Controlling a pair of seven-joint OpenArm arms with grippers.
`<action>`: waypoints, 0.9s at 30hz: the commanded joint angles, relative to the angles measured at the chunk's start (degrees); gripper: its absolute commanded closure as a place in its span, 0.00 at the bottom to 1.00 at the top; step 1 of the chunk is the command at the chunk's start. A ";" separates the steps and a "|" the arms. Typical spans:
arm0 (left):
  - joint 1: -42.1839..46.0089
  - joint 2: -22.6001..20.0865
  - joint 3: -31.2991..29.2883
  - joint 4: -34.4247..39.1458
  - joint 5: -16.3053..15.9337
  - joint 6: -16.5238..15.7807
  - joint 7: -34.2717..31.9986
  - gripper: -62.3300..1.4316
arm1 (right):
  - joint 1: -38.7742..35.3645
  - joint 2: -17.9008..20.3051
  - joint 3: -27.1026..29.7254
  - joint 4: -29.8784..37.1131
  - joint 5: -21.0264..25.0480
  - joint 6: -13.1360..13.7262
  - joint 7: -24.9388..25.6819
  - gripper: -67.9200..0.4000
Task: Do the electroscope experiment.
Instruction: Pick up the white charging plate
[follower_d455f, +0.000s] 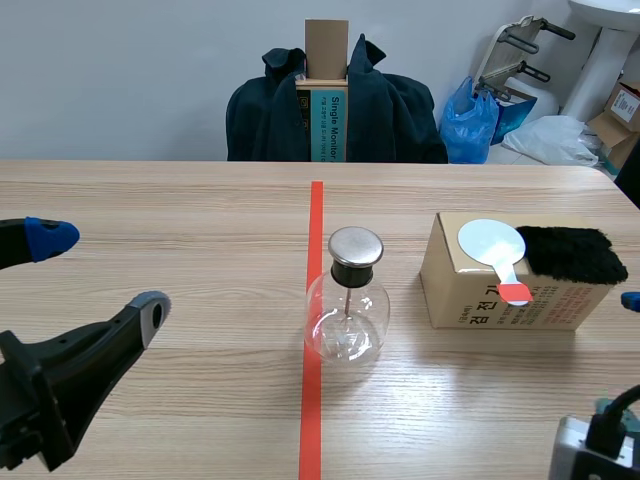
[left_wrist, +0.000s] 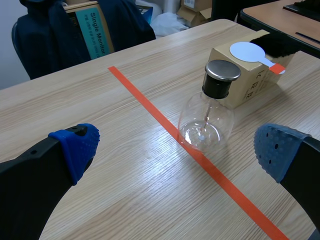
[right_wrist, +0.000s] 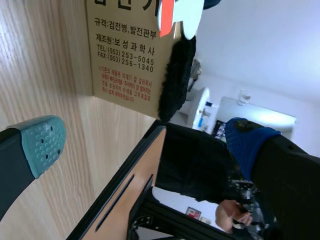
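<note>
The left gripper (follower_d455f: 100, 273) hangs well above the wooden table (follower_d455f: 180, 200), nearer than the electroscope (follower_d455f: 346, 310) and to its left. Its fingers are spread wide on nothing, and bare wood lies between them and the glass. The right gripper (right_wrist: 145, 144), nearer than the electroscope and to its right, also stands with its fingers apart and nothing between them (only a sliver of it shows in the scene view).

The electroscope stands upright just right of the orange-red tape line (follower_d455f: 312, 420). It is a clear round flask with a black collar, a flat silver cap and a thin rod running down into the bulb.

A printed cardboard box (follower_d455f: 470, 300) sits close to the electroscope's right, not touching it. On top of the box lie a white disc paddle (follower_d455f: 492, 243), its red-tipped handle reaching the near edge, and a black fur pad (follower_d455f: 575, 255) on the side away from the electroscope.

Open tabletop runs beyond the electroscope to the far edge. Past that edge, directly behind the electroscope, a dark jacket (follower_d455f: 400, 120) hangs around an upright carton (follower_d455f: 327, 60). A blue plastic bag (follower_d455f: 470, 125) lies behind and to the right.
</note>
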 joint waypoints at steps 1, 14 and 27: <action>-0.17 -0.15 0.37 0.96 -0.37 0.26 -0.66 0.00 | 2.69 0.94 -1.18 -0.94 -0.17 -3.76 -1.75 0.00; -0.20 -0.15 0.37 0.96 -0.39 0.26 -0.70 0.00 | 19.34 0.94 -13.38 -17.49 -3.78 -14.56 -11.47 0.00; -0.20 -0.15 0.37 0.96 -0.39 0.26 -0.68 0.00 | 28.15 0.00 -16.37 -25.31 -3.78 -14.08 -2.47 0.00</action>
